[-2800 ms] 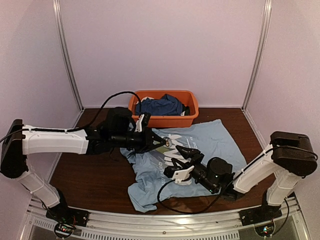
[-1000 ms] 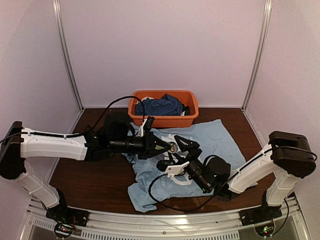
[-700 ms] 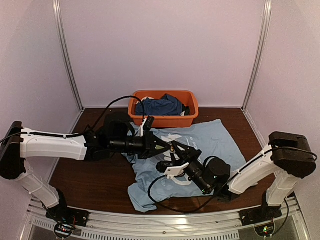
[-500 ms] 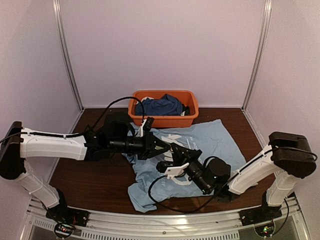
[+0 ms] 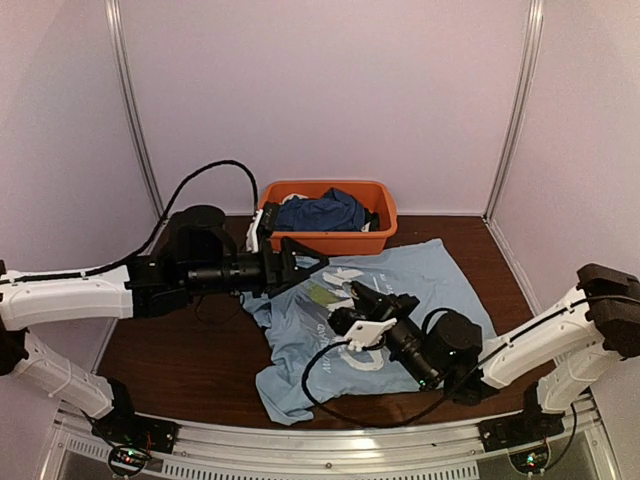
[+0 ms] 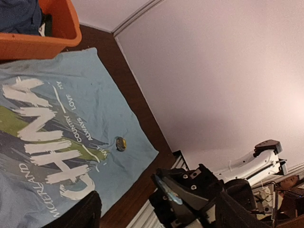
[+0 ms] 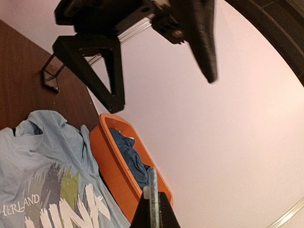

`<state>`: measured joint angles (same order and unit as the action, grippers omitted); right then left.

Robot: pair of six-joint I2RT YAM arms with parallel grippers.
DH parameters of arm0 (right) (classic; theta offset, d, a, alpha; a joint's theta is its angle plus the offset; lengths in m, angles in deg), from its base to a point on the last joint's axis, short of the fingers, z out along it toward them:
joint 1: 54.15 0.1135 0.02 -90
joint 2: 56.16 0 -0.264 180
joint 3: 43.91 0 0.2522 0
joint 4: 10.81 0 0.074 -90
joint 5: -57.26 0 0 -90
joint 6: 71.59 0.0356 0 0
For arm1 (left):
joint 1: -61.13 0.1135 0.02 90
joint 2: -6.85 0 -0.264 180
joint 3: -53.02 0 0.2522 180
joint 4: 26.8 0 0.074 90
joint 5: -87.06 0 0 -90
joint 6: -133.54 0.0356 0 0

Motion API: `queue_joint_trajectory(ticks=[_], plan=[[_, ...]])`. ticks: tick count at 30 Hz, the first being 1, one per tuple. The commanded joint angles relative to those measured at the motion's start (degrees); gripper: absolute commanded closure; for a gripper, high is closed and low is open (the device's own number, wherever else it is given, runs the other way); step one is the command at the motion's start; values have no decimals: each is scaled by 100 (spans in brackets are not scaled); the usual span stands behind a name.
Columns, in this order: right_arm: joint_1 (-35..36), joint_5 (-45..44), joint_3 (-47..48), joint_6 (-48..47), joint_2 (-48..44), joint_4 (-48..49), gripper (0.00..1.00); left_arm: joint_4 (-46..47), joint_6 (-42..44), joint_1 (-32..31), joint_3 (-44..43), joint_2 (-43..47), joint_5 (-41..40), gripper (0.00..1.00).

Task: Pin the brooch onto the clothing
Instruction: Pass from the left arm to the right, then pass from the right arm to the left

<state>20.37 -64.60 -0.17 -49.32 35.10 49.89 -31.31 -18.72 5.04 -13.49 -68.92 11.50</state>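
The clothing, a light blue T-shirt [image 5: 430, 270] with a "CHINA" print [image 6: 42, 142], lies spread on the brown table. My right gripper [image 5: 363, 294] hovers above the print, shut on the brooch [image 7: 153, 183], a thin silvery disc seen edge-on between its fingertips. The left wrist view shows the same disc [image 6: 167, 188] in those jaws. My left gripper [image 5: 305, 266] is open and empty, a short way to the left of the right one. A second small round dull-gold disc [image 6: 120, 143] rests on the shirt near its print.
An orange bin [image 5: 330, 240] holding a dark blue garment [image 5: 320, 212] stands behind the shirt at the back of the table. Bare brown tabletop [image 5: 180, 350] lies left of the shirt. Pale walls close in the back and sides.
The right gripper closed on the brooch at the left gripper's tips. The left gripper then opened and drew back to the left, leaving the brooch in the right gripper.
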Motion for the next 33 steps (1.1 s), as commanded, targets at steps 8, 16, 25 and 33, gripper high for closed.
queue_joint_trajectory(ticks=[8, 16, 25, 33], plan=[[-296, 2474, 1674, 5313, -2421, -6841, 100, -484, 2854, 104, 86, 766, -1100, 2], [-786, 4958, 2311, 6637, -2903, -8676, 100, 78, 4043, 118, -44, 243, 729, 2], [-1418, 5984, 2205, 7346, -3009, -9091, 100, 317, 4432, -59, -378, -48, 2009, 13], [-1945, 6646, 2277, 7739, -2480, -9351, 100, -556, 4782, -340, -1094, -655, 1893, 23]])
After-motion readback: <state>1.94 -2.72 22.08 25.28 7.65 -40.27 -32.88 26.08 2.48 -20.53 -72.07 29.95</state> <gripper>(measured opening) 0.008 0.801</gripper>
